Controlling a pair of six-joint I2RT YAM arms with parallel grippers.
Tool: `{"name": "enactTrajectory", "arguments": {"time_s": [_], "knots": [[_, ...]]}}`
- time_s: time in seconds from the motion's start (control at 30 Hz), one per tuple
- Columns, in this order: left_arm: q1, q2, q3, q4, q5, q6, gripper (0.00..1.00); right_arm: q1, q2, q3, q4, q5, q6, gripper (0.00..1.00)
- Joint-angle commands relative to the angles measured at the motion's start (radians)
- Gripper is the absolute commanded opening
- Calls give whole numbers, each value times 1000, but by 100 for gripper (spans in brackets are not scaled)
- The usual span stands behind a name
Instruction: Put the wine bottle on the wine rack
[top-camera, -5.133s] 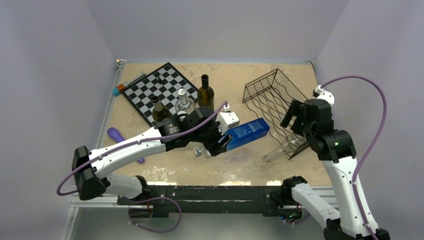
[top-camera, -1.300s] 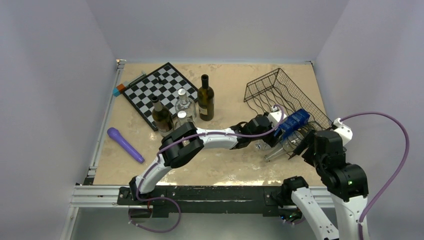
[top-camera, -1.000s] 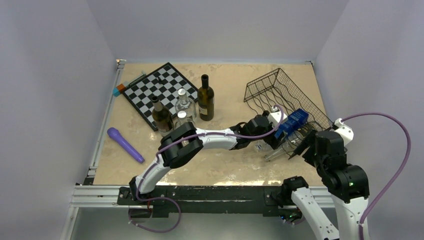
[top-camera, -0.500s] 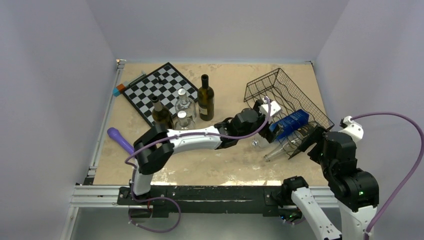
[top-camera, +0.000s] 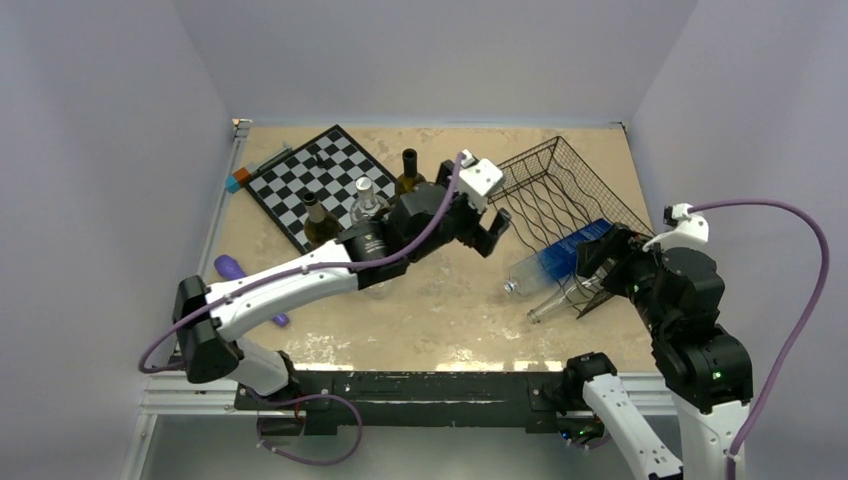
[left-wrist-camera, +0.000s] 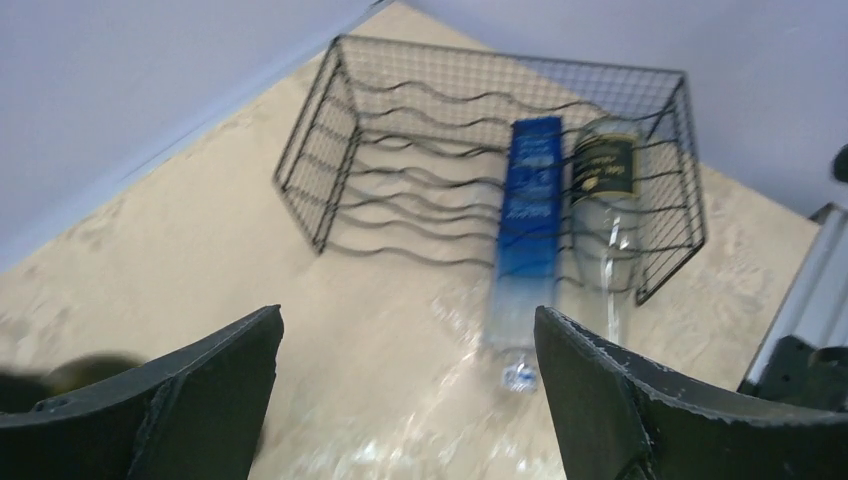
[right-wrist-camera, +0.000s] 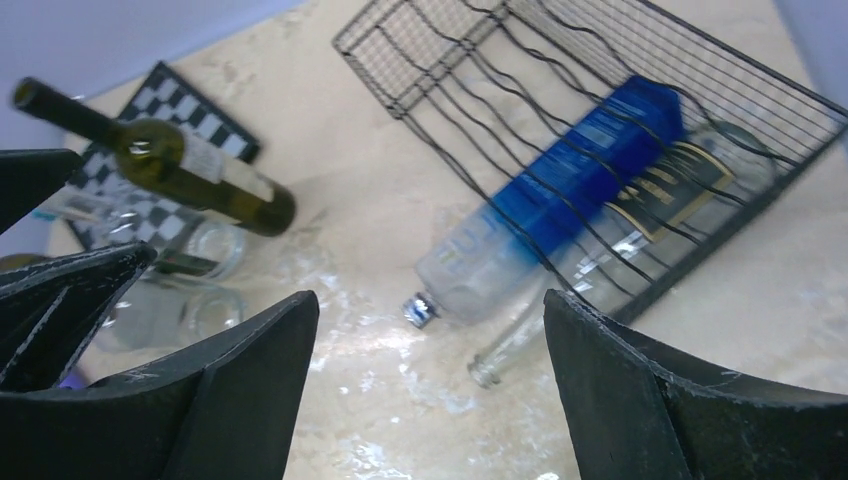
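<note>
Wine rack (top-camera: 556, 185): black wire, wavy tiers and mesh back, on the far right part of the table (top-camera: 430, 320), open front facing the table's middle.
Wine bottle (top-camera: 560, 262): clear glass with a blue label, lying on its side in the rack among the wavy wires, neck and cap poking out of the front over the table.
Neighbour: second clear bottle (top-camera: 548, 307) with a black label, just beside it on the near side, also lying in the rack, neck out.
Left tool (top-camera: 490, 235): spread wide, pinching nothing, hanging above the table between the standing bottles and the rack, apart from the wine bottle.
Right tool (top-camera: 590, 258): spread wide as well, empty, near the rack's near right end (contact with the wire impossible to judge from above).
Top view only: left arm whole, right arm cut off by the bottom edge, green bottle (top-camera: 408, 172) upright by the chessboard (top-camera: 310, 180), purple object (top-camera: 232, 268) at the left edge.
Left wrist only: rack seen front-on, blue label left of black label, side by side; blurred, print unreadable; dark fingers (left-wrist-camera: 200, 400) at both lower corners.
Right wrist only: cap (right-wrist-camera: 418, 310) of the wine bottle lying clear of the wires, mouth of the second bottle just nearer; nothing between the fingers (right-wrist-camera: 640, 400).
</note>
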Motion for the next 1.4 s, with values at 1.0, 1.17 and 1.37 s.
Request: {"name": "enactTrajectory", "arguments": {"time_s": [1.0,1.17,1.37], "knots": [[791,-416,-158,-672,48,-159,74,25,259,-73,373,-374,59,81],[794,-431,-237,-563,43,-129,57,25,262,-68,358,-364,51,81],[794,-437,-239,-556,10,-94,22,25,263,-57,344,-353,40,81]]}}
